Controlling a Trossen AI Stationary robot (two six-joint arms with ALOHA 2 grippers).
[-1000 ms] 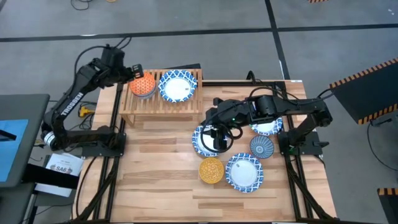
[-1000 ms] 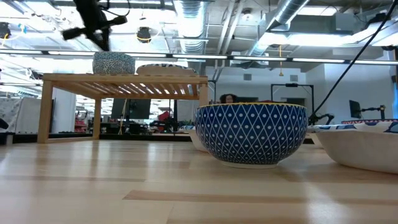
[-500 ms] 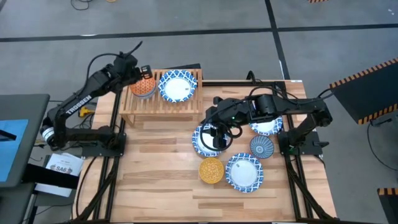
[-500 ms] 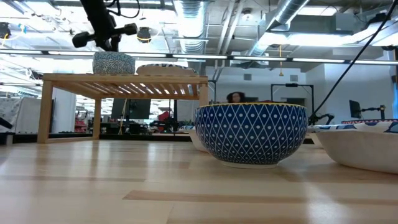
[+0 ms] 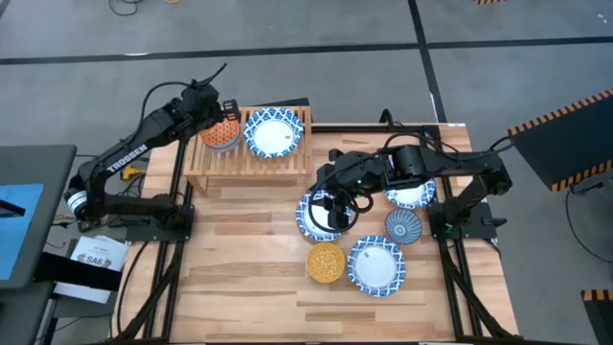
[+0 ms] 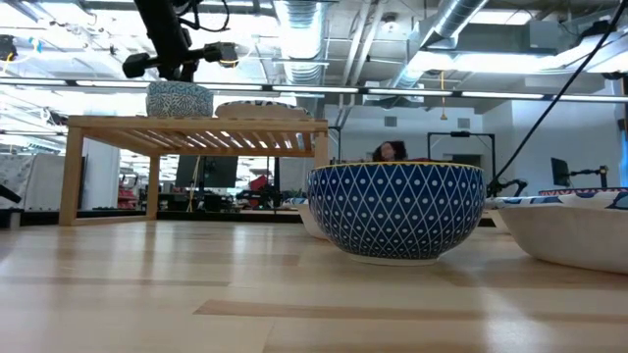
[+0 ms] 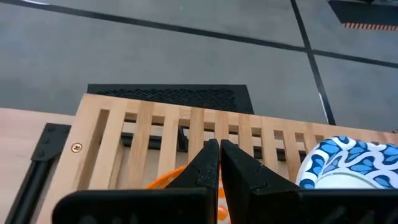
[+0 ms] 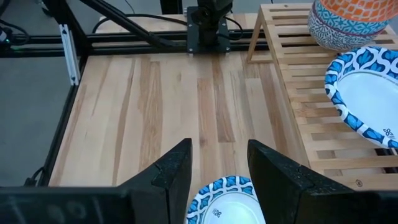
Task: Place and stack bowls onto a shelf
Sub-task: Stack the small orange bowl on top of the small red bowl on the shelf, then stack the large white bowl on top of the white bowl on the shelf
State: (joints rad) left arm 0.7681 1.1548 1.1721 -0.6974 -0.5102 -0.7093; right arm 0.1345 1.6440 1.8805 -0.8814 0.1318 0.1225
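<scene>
The light-wood shelf (image 5: 251,163) stands at the table's far left. On its slats rest a bowl, orange inside and blue-patterned outside (image 6: 180,100), and beside it a wide blue-and-white bowl (image 5: 273,132). My left gripper (image 5: 226,105) (image 7: 219,163) is shut, just above the orange bowl (image 7: 166,178). My right gripper (image 5: 335,204) (image 8: 217,168) is open over a wide bowl (image 8: 227,198) (image 5: 316,218) on the table's middle, its fingers on either side of the bowl's far part.
On the table lie a yellow bowl (image 5: 326,261), a wide bowl (image 5: 376,265), a small dark blue bowl (image 5: 403,227) (image 6: 396,211) and another wide bowl (image 5: 412,196) partly under the right arm. The shelf's near part (image 8: 311,118) shows bare slats. The table's left half (image 5: 239,249) is bare wood.
My left gripper has moved a little toward the table's right, by the orange bowl, turning as it went. The bowls have stayed where they were.
</scene>
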